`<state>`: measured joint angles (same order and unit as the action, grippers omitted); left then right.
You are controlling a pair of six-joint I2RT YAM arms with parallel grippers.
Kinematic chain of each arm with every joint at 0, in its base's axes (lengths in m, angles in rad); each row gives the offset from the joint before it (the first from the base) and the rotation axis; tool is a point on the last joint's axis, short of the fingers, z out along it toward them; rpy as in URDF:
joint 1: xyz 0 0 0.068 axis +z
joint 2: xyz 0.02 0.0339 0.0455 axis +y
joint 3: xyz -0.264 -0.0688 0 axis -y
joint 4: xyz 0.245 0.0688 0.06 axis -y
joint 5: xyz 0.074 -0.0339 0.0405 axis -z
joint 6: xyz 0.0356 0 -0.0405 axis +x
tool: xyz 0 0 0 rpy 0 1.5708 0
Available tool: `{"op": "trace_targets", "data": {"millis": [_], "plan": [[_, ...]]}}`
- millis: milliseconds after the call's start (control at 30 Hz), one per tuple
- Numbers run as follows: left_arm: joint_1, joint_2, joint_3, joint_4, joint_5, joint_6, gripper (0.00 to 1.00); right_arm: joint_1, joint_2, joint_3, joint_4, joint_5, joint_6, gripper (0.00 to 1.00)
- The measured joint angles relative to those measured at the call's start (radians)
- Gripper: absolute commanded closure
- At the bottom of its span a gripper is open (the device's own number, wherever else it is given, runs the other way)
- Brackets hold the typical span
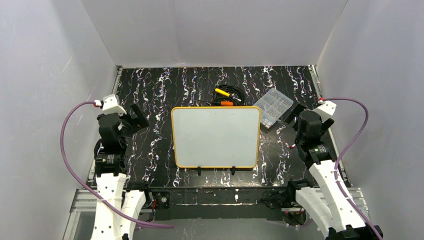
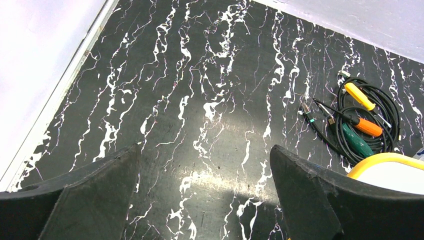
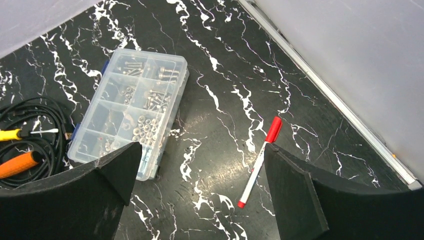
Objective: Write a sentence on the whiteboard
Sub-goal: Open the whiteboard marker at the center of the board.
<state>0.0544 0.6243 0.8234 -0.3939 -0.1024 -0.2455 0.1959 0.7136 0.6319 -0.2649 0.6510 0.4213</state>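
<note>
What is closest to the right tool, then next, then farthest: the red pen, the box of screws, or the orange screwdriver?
From the right tool, right wrist view:
1. Red pen, just ahead, slightly right.
2. Box of screws, ahead and left.
3. Orange screwdriver, far left.

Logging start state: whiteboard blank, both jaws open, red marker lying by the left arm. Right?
No: the red marker lies on the table near the right gripper, seen between its open jaws in the right wrist view. The rest holds.
</note>
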Motion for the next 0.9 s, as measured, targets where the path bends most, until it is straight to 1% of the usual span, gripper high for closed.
{"op": "trace_targets", "data": {"millis": [200,333,400,500,667,800,900], "plan": [[0.000,0.000,0.000,0.006,0.003,-0.007,0.01,0.000,0.013,0.000,-0.035,-0.002,0.012,0.00],[-0.010,-0.005,-0.011,0.013,0.002,-0.010,0.01,-0.016,0.079,0.000,-0.087,-0.002,0.060,0.00],[-0.018,-0.007,-0.017,0.013,0.002,-0.009,0.01,-0.057,0.119,0.000,-0.115,-0.026,0.082,0.00],[-0.031,-0.015,-0.027,0.013,-0.003,-0.005,0.01,-0.162,0.165,0.000,-0.147,-0.083,0.105,0.00],[-0.062,-0.026,-0.031,0.012,-0.020,0.019,0.01,-0.330,0.224,0.000,-0.172,-0.135,0.120,0.00],[-0.101,-0.026,-0.031,0.013,-0.024,0.040,0.01,-0.421,0.341,0.000,-0.157,-0.232,0.123,0.13],[-0.127,-0.026,-0.032,0.013,-0.033,0.053,0.01,-0.435,0.472,0.009,-0.153,-0.303,0.110,0.23]]}}
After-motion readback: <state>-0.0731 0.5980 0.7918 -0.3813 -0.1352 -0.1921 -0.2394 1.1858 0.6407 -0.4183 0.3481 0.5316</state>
